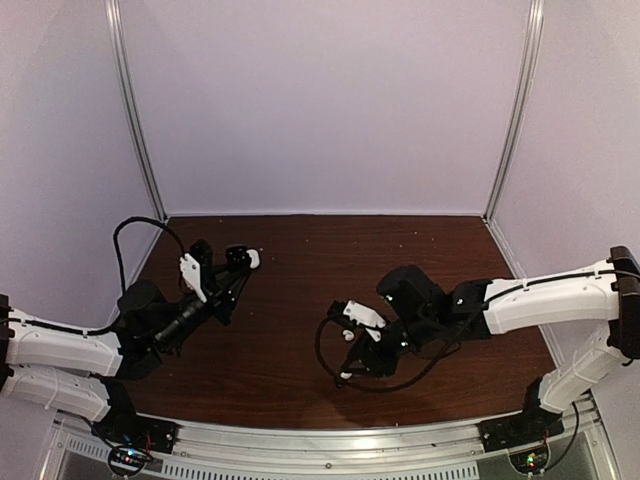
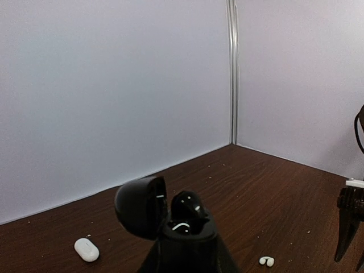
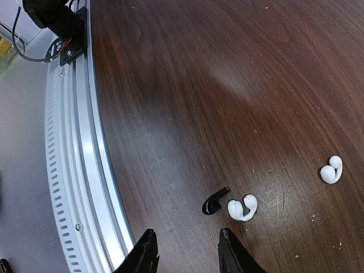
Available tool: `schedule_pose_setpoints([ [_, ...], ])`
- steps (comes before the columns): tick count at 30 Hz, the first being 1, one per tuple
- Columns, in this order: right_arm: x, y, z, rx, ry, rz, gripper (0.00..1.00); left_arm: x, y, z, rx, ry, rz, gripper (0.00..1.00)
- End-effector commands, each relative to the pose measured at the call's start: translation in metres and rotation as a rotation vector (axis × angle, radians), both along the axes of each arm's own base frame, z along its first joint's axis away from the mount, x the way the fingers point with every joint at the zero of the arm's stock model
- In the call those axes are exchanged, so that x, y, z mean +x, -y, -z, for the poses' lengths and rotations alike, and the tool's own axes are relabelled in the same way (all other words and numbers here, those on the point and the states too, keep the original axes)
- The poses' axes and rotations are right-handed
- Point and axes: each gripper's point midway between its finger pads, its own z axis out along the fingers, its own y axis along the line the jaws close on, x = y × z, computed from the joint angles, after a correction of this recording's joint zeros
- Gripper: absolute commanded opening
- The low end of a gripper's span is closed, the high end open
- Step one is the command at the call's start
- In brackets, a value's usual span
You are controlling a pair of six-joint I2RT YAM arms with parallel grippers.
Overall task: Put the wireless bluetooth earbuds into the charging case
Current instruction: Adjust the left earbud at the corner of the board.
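My left gripper (image 1: pixel 233 265) is shut on an open black charging case (image 2: pixel 185 233) and holds it upright above the table, with its lid (image 2: pixel 141 206) swung to the left. A black earbud (image 2: pixel 189 206) sits in one slot of the case. My right gripper (image 3: pixel 187 253) is open and empty, low over the table near the front rail. Just ahead of its fingertips (image 3: pixel 143 253) lie a black earbud (image 3: pixel 215 201) and a white earbud (image 3: pixel 243 207), touching or nearly touching. A second white earbud (image 3: pixel 331 169) lies farther off. In the top view my right gripper (image 1: pixel 352 358) hovers by the white earbuds (image 1: pixel 345 376).
A white charging case (image 2: pixel 86 249) lies shut on the brown table (image 1: pixel 300 300) left of the held case; it also shows in the top view (image 1: pixel 252 258). The metal front rail (image 3: pixel 79 170) runs close beside my right gripper. White walls enclose the table.
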Motion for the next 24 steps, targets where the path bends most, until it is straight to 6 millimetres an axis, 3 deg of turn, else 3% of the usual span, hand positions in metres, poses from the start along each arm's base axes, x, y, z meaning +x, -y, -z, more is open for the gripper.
schedule_pose_setpoints([
  [1,0.004,-0.002,0.008,0.071,0.152,0.041,0.38,-0.005,0.001,-0.001,-0.029,-0.008,0.037,0.03],
  [6,-0.002,0.003,0.022,0.096,0.257,0.049,0.35,-0.007,-0.001,-0.005,-0.032,0.011,0.039,0.03],
  [16,-0.027,0.003,0.070,0.057,0.253,0.004,0.30,-0.009,-0.003,-0.013,-0.042,0.044,0.035,0.03],
  [20,-0.023,0.004,0.080,0.040,0.278,0.030,0.31,-0.010,-0.004,-0.014,-0.039,0.048,0.032,0.03],
  [24,-0.016,0.012,0.081,0.057,0.318,0.080,0.37,-0.010,-0.005,-0.015,-0.038,0.052,0.031,0.03],
])
